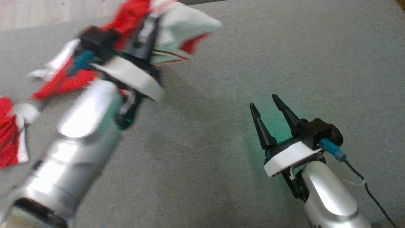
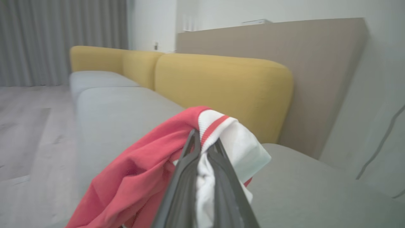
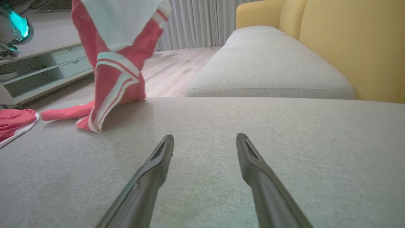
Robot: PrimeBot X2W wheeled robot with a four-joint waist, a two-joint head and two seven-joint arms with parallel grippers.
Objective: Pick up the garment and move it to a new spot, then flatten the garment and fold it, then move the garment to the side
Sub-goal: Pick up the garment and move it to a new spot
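The left gripper [image 2: 205,139] is clenching a red fabric garment [image 2: 136,177] with white panels and striped trim. The left wrist view is showing this grip up close: the two dark fingers are pressing together with white cloth bunched between them, a red-striped white cuff is folding over their tips, and the red body is draping down to the left. The head view is blurring this arm, so the pinch itself is hard to read there. It is showing instead that the gripped part is sitting high above the grey woven sofa cushion [image 1: 221,142], at the upper left, with cloth spreading around the fingers.

The right wrist view is giving the side-on picture. The garment is hanging in a long fold from the top left, its lower end is touching the cushion, and a red strip is lying flat beside it. A further patch of red cloth [image 3: 15,122] with a white edge is lying at that view's left edge; whether it is part of the same garment I cannot tell.

The right gripper [image 1: 263,101] is standing released, fingers spread wide and holding nothing, poised over bare cushion well apart from the garment.

The wrist views are also taking in a mustard-yellow padded backrest [image 2: 221,91], grey pleated curtains [image 3: 196,25], a pale wooden floor [image 3: 171,66] and a white shelf unit [image 3: 47,69] with drawers.
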